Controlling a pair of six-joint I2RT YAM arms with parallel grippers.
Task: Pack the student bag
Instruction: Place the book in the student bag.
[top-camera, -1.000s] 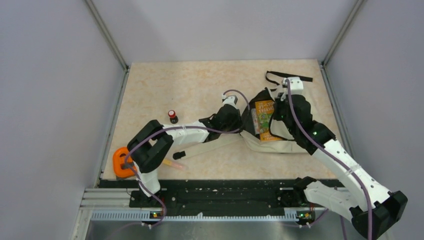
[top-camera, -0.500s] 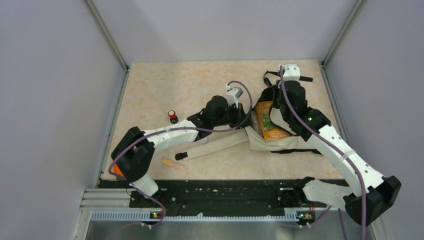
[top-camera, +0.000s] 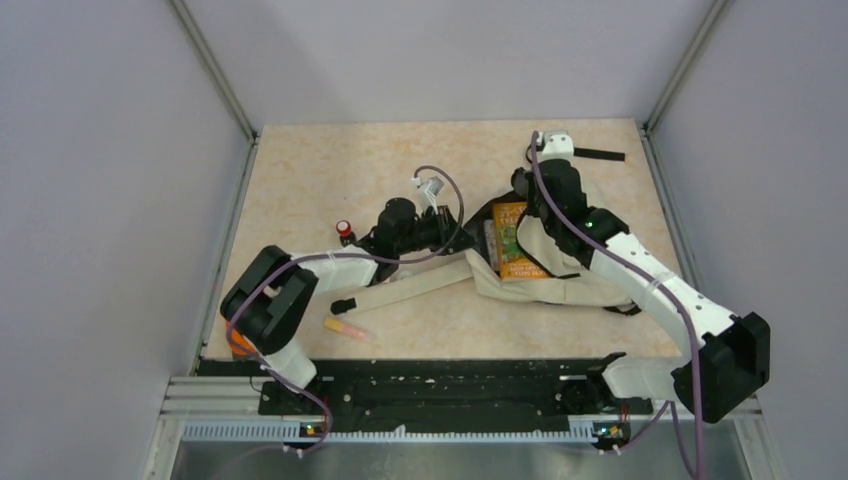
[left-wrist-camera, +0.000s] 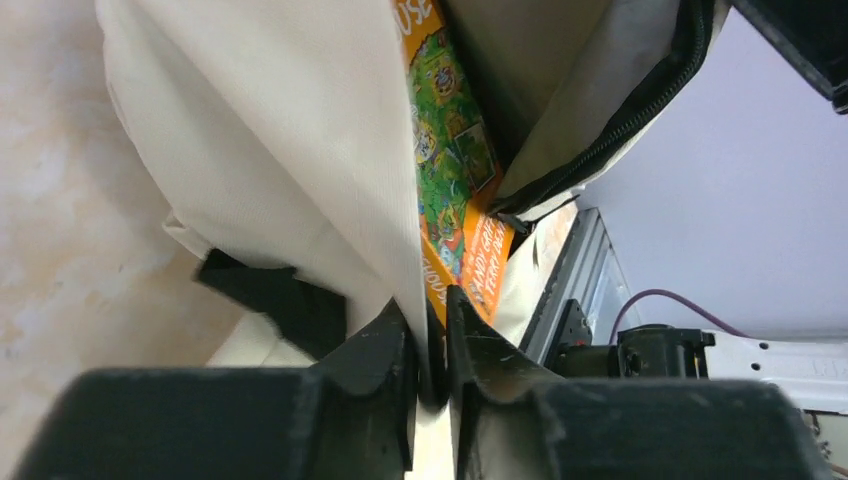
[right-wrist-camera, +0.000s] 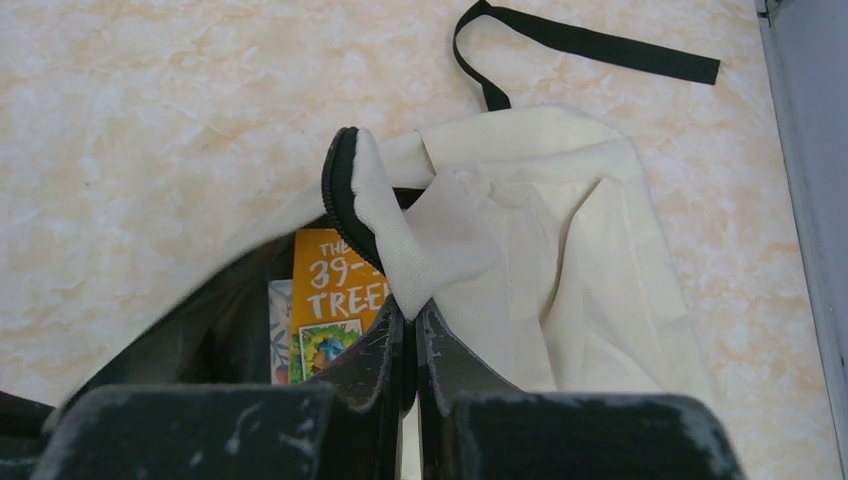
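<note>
- The student bag (top-camera: 575, 285) lies on the right half of the worktop (top-camera: 330, 170) between the two arms. Its mouth gapes towards the left and the far side.
- An orange paperback (top-camera: 517, 240) sits inside, its long axis running far to near. On its cover we read "39-" and "TREE"; the left wrist view adds "OUSE".
- The right fingers (right-wrist-camera: 408, 335) are pinched tight on the bag's far rim, on cream fabric beside the black zipper. They hold it up off the worktop.
- The left fingers (left-wrist-camera: 425, 335) are clamped on the cream edge on the mouth's left side, with only the cloth between them.
- A long beige strap (top-camera: 420, 283) trails left from the bag; a black strap (right-wrist-camera: 590, 48) lies beyond it.
- A red-capped bottle (top-camera: 344, 231) and an orange marker (top-camera: 343, 327) lie well left of the opening.
- We judge the left arm nearer to these, but it would have to let go of the rim first.
</note>
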